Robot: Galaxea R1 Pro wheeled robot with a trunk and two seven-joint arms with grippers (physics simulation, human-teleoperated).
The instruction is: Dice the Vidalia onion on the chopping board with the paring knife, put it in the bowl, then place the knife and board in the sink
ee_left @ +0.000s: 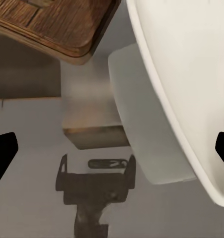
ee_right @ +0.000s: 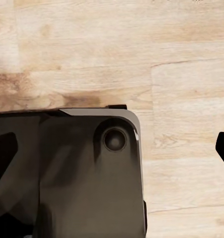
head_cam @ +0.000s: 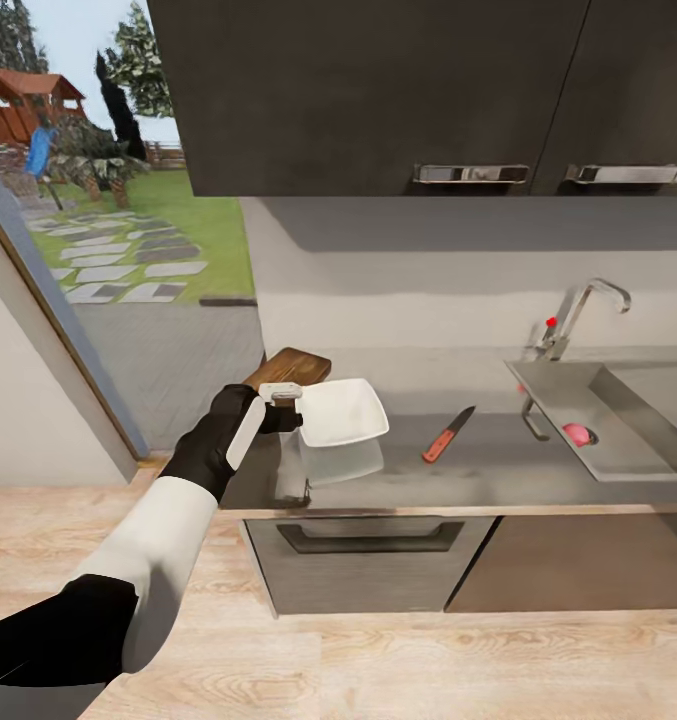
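The white bowl (head_cam: 343,410) stands on the grey countertop (head_cam: 498,465), and its rim and underside (ee_left: 191,74) fill much of the left wrist view. My left gripper (head_cam: 283,405) is at the bowl's left rim, open, with its fingertips (ee_left: 3,153) spread wide. Behind it lies the brown chopping board (head_cam: 290,368), whose corner (ee_left: 52,25) appears close by. The red-handled paring knife (head_cam: 448,435) lies on the countertop to the right of the bowl. In the steel sink (head_cam: 638,440), at its left end, sits the pinkish Vidalia onion (head_cam: 576,433). My right gripper (ee_right: 112,148) hangs open over my dark base.
A chrome tap (head_cam: 583,310) with a red knob stands behind the sink. Dark wall cabinets (head_cam: 378,100) hang above the countertop, with a drawer front (head_cam: 368,540) below its edge. A large window is at the left. The floor (ee_right: 181,59) is light wood.
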